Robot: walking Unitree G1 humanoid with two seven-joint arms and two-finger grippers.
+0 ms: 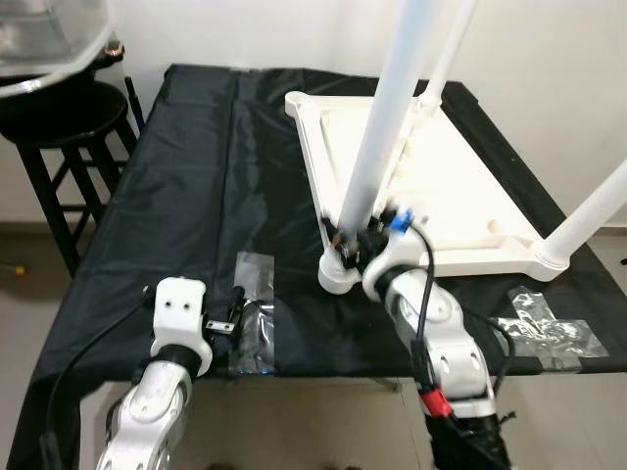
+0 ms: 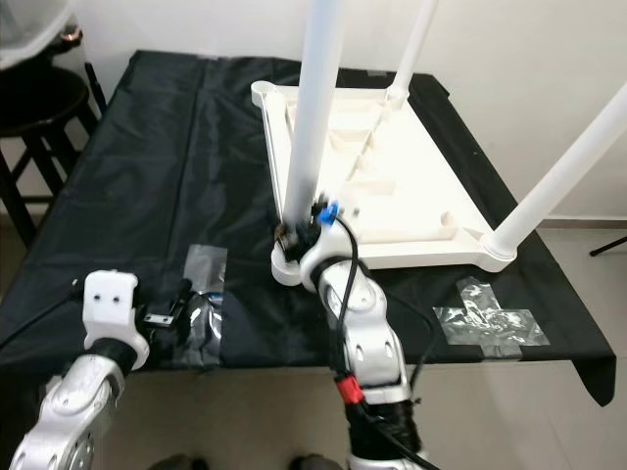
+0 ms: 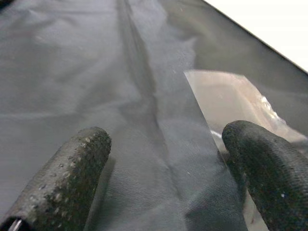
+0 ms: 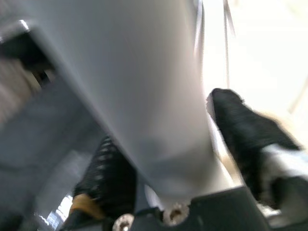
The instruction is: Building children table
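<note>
white table top [image 1: 460, 211] lies inverted on black cloth [image 1: 196, 176]. right gripper [image 1: 361, 242] clasps the near leg [image 1: 387, 127] at its base; keep it plumb while twisting. left gripper [image 1: 235, 323] rests unclenched, empty.

A black cloth [image 1: 196, 176] covers the desk and hangs over its near edge. Two clear plastic bags lie on it near that edge: one [image 1: 257, 311] on the left, one [image 1: 545, 331] on the right. A black stool [image 1: 61, 147] stands left of the desk, a clear bin [image 1: 44, 39] on it. Beige floor tiles [image 1: 24, 284] lie below.
</note>
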